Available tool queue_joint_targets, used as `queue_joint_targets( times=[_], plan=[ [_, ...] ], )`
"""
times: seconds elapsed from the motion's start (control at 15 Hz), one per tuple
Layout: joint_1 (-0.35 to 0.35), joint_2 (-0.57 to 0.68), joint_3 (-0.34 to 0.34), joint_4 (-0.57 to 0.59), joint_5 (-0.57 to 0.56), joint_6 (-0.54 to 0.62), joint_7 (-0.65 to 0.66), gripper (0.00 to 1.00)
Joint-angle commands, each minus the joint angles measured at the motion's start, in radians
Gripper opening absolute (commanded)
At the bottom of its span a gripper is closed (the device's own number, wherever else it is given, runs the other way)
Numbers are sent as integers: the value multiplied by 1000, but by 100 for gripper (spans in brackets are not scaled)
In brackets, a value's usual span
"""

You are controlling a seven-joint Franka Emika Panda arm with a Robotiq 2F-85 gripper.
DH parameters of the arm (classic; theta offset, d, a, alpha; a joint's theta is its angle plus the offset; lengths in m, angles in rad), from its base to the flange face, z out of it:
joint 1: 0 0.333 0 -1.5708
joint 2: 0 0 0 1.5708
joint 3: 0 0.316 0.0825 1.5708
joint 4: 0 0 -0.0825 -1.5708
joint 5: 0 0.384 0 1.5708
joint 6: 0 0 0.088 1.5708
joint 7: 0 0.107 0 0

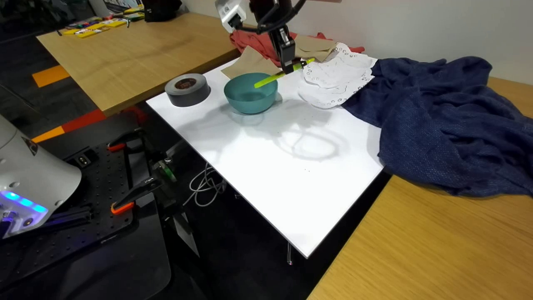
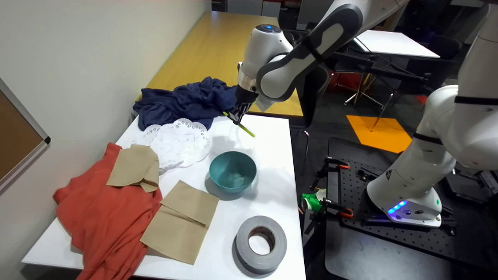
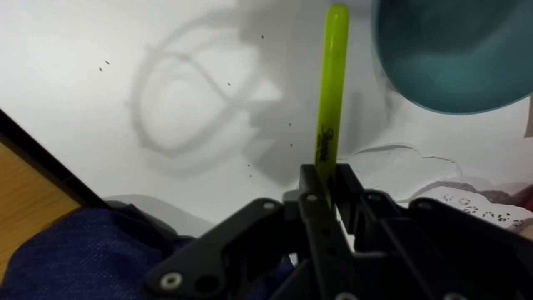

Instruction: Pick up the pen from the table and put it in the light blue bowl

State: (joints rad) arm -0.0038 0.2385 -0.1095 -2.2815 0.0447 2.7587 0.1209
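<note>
The yellow-green pen [image 1: 270, 79] is held in the air above the white table [image 1: 291, 200]. It also shows in an exterior view [image 2: 247, 130] and in the wrist view [image 3: 332, 83]. My gripper [image 3: 326, 179] is shut on the pen near one end, and the long part sticks out ahead of the fingers. The gripper shows in both exterior views [image 1: 287, 66] [image 2: 235, 116]. The light blue bowl [image 2: 221, 175] stands upright on the table, with nothing seen in it. In the wrist view the bowl [image 3: 454, 91] lies to the right of the pen, apart from it.
A grey tape roll [image 2: 251, 264] lies near the bowl. White doilies [image 2: 179, 144], brown paper napkins [image 2: 183, 225], a red cloth [image 2: 105, 217] and a dark blue cloth [image 1: 449, 125] lie around the bowl. Wooden tabletops [image 1: 458, 250] adjoin the white table.
</note>
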Motion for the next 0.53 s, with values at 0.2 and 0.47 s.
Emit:
queue_joint_targets(
  times=[0.2, 0.47],
  plan=[
    [-26, -48, 150, -45, 105, 95, -200, 4],
    [-85, -15, 287, -35, 292, 129, -468, 4]
  ],
)
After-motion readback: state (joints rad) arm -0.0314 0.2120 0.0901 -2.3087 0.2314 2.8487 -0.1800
